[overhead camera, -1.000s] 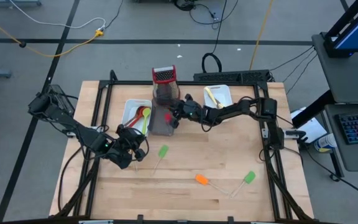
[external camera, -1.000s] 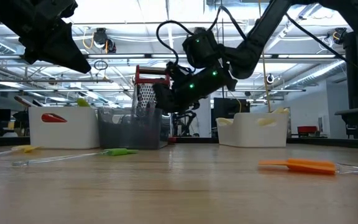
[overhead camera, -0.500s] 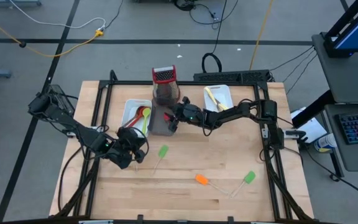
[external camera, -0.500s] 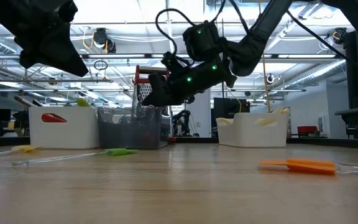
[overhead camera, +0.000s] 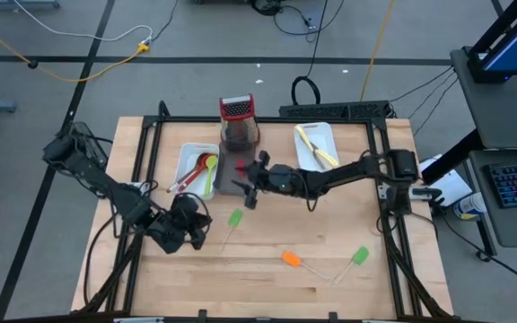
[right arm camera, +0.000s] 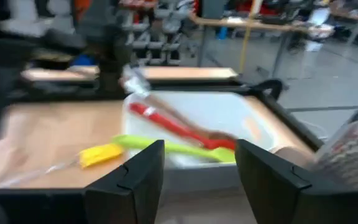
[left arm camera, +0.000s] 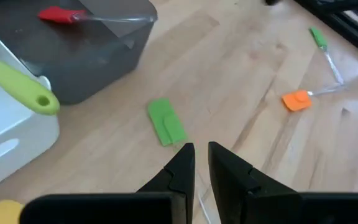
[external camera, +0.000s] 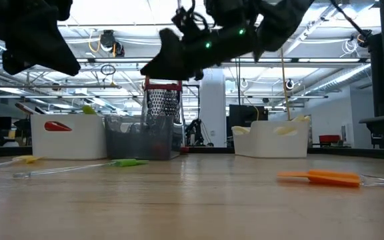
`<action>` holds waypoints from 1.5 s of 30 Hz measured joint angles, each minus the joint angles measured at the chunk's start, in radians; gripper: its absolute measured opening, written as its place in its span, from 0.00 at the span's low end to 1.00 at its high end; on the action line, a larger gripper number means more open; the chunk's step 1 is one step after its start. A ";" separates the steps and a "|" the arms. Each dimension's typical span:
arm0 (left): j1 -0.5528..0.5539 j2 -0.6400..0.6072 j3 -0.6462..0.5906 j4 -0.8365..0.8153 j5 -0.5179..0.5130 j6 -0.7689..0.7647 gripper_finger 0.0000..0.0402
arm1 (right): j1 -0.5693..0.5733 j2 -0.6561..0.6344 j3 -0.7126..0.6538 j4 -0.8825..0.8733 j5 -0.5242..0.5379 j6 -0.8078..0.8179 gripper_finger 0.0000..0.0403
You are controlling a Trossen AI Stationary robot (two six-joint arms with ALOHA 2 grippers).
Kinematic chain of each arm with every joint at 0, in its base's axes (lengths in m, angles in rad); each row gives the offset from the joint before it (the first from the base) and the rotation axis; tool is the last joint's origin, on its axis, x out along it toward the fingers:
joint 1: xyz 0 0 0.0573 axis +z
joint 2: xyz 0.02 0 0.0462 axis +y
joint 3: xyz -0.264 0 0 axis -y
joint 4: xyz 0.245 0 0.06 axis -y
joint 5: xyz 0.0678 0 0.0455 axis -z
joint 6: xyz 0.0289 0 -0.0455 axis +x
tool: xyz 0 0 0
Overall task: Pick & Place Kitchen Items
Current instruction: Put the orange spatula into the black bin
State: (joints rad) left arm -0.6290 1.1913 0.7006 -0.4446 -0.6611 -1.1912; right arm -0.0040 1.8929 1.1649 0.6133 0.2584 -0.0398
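My right gripper [overhead camera: 244, 187] hangs open above the near end of the grey tray [overhead camera: 225, 176], with nothing between its fingers [right arm camera: 194, 180]. A red spatula [left arm camera: 58, 14] lies in that tray. My left gripper [overhead camera: 192, 233] hovers shut and empty [left arm camera: 201, 157] over the table's near left. A green spatula [overhead camera: 234, 219] lies flat just to its right, and a yellow spatula [external camera: 27, 160] lies under it. An orange spatula [overhead camera: 291, 259] and another green one [overhead camera: 359, 256] lie near the front right.
The left white tray [overhead camera: 189, 154] holds a red and a green spoon [right arm camera: 166, 146]. The right white tray [overhead camera: 315, 135] holds pale and yellow utensils. A red-topped metal grater [overhead camera: 237, 112] stands behind the grey tray. Bare wood lies along the near edge.
My right gripper has let go of the red spatula, which stays in the grey tray. It has risen and drawn back toward the table's near edge. My left gripper has shifted a little toward the near edge.
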 joint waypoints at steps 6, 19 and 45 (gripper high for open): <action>-0.020 0.113 0.000 0.116 -0.007 0.055 0.12 | 0.099 -0.054 0.000 -0.117 -0.001 -0.037 0.47; 0.048 0.280 0.000 0.328 0.179 0.170 0.12 | 0.335 -0.073 0.000 -0.325 -0.002 -0.078 0.45; 0.126 0.328 0.000 0.343 0.252 0.228 0.12 | 0.649 -0.056 -0.001 -1.015 0.068 0.763 0.61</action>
State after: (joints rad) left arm -0.5034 1.5192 0.7006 -0.1020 -0.4095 -0.9632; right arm 0.6452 1.8373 1.1640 -0.4021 0.3263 0.7237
